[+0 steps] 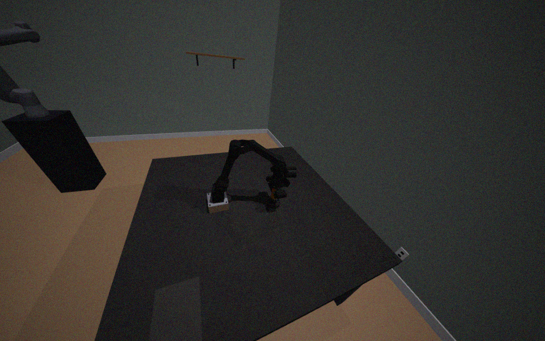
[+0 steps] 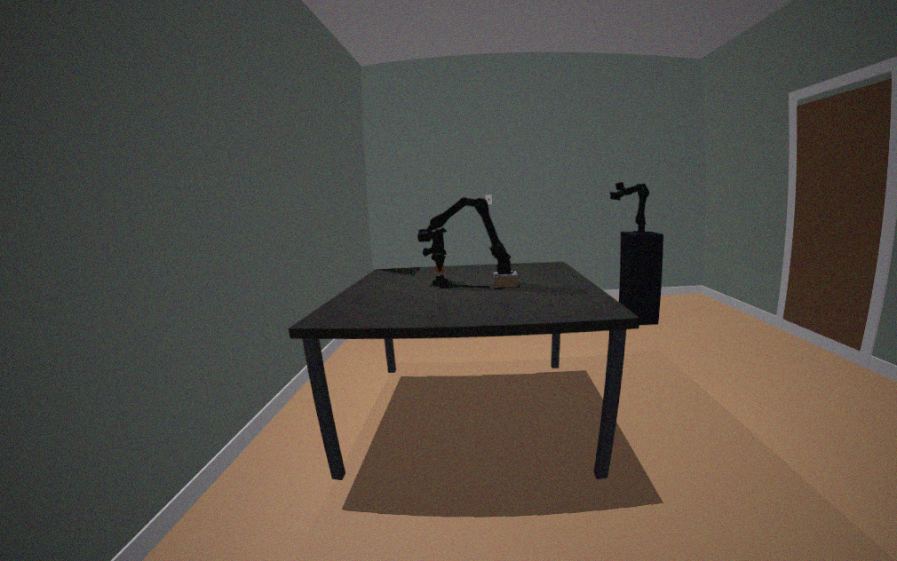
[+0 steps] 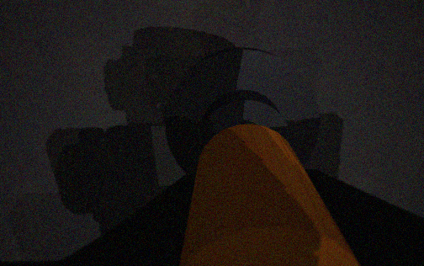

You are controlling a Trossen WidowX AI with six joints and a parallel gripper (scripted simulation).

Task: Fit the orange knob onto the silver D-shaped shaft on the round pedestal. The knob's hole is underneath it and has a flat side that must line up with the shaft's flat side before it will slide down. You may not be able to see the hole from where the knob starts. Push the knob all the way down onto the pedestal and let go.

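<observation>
The scene is very dim. My gripper [image 1: 274, 193] points down over the dark table and is shut on the orange knob [image 3: 257, 198], which fills the lower middle of the wrist view. The knob shows as a small orange spot between the fingers in the top view [image 1: 273, 194] and the exterior view [image 2: 440, 268]. A dark round pedestal [image 1: 271, 205] sits on the table just below the gripper, also in the exterior view [image 2: 440, 282]. A dark curved rim [image 3: 235, 105] shows beyond the knob in the wrist view. The silver shaft is hidden.
The arm's base block [image 1: 217, 202] stands on the table left of the pedestal. A second arm on a black stand [image 2: 640, 274] is off the table at the back. The table's right edge runs close to the wall.
</observation>
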